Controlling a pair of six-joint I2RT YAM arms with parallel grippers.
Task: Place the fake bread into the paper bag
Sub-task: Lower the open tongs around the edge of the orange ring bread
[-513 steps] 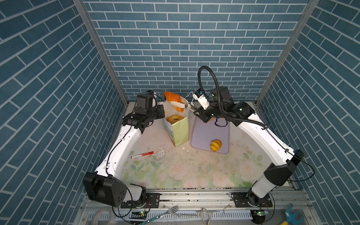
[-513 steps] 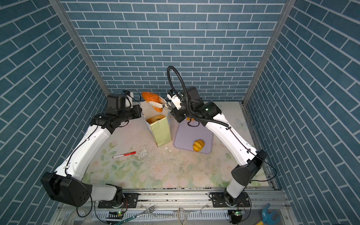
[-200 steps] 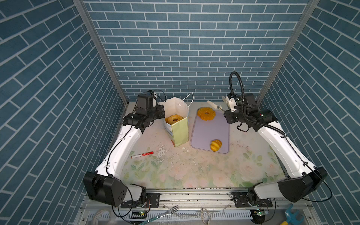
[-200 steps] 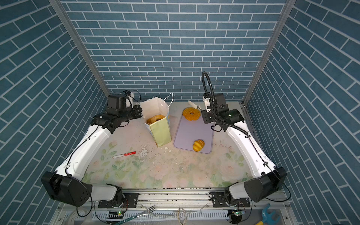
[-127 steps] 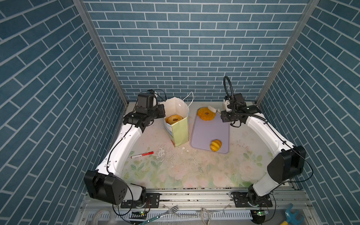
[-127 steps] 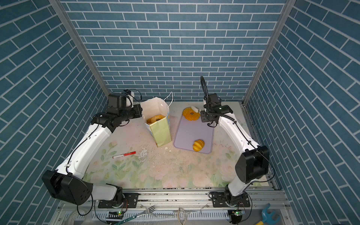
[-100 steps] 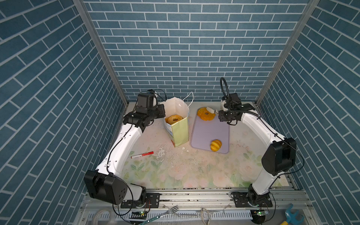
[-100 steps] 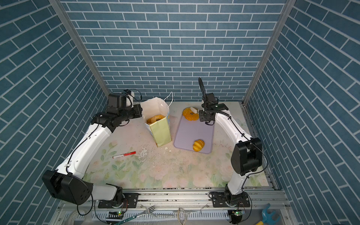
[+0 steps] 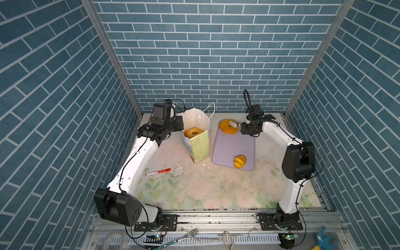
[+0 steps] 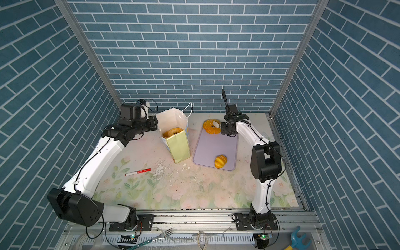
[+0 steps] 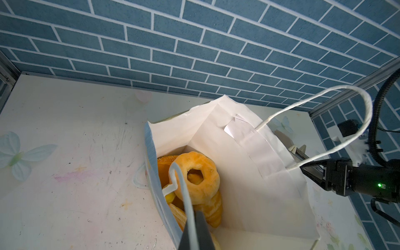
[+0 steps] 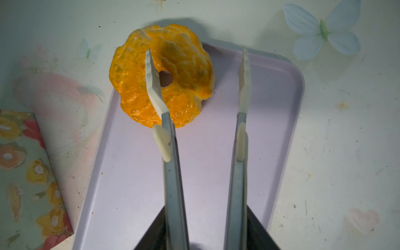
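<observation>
Here the right tool (image 12: 195,65) hangs spread over a glossy orange ring doughnut (image 12: 134,86) on the lilac tray (image 12: 216,173); the left tool (image 11: 195,229) pinches the rim of the pastry-filled paper bag (image 11: 238,173). Floral table (image 9: 194,190), blue brick walls (image 9: 194,54).

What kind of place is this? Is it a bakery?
Probably a robot test booth, not a bakery: two white arms bolted to a metal rail, brick-print walls boxing in a table, and toy bread in a paper bag.

Both top views high above the whole table (image 9: 194,194); wrist cameras close.
</observation>
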